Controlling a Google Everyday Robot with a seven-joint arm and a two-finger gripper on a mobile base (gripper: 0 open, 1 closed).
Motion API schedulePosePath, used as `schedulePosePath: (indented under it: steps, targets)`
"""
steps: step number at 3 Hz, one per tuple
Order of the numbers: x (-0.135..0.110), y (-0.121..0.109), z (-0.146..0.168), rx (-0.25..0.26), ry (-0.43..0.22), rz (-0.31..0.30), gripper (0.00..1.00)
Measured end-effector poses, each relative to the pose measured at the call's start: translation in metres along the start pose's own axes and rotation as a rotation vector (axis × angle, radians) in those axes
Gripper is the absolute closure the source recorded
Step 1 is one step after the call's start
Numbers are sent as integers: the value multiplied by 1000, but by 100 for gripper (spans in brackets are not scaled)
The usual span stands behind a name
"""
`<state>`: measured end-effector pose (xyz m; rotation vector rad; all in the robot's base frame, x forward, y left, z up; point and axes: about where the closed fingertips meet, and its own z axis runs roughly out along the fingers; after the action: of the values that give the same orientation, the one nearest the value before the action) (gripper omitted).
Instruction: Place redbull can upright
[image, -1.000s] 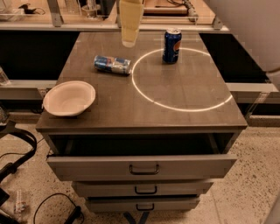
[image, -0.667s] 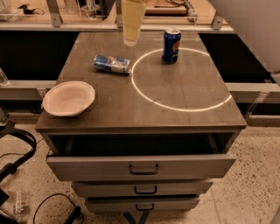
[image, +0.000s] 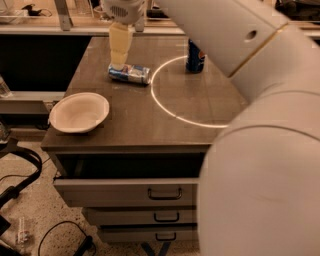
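Observation:
The redbull can (image: 131, 74) lies on its side on the grey-brown cabinet top (image: 150, 120), left of the middle, light blue and silver. My gripper (image: 118, 64) hangs down from the top of the view, its cream tip in line with the can's left end in the view, well above it. My white arm (image: 260, 130) fills the right side of the view and hides the right part of the cabinet.
A dark blue Pepsi can (image: 195, 56) stands upright at the back, on a thin bright ring (image: 162, 105) of light on the top. A white bowl (image: 80, 112) sits at the front left corner. The top drawer (image: 130, 187) stands slightly open. Cables lie on the floor (image: 30, 220) at the left.
My gripper has come down and to the left, from above the back of the top toward the lying can's left end. My arm now covers the right side of the view.

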<state>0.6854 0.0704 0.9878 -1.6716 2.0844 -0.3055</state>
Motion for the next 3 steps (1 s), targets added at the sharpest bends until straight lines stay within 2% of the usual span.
schedulePosePath:
  steps: [1, 2, 3]
  targets:
    - [-22, 7, 43, -67, -33, 4, 0]
    - [-29, 19, 87, -136, -11, 6, 0]
    - [-26, 26, 114, -180, 28, 8, 0]
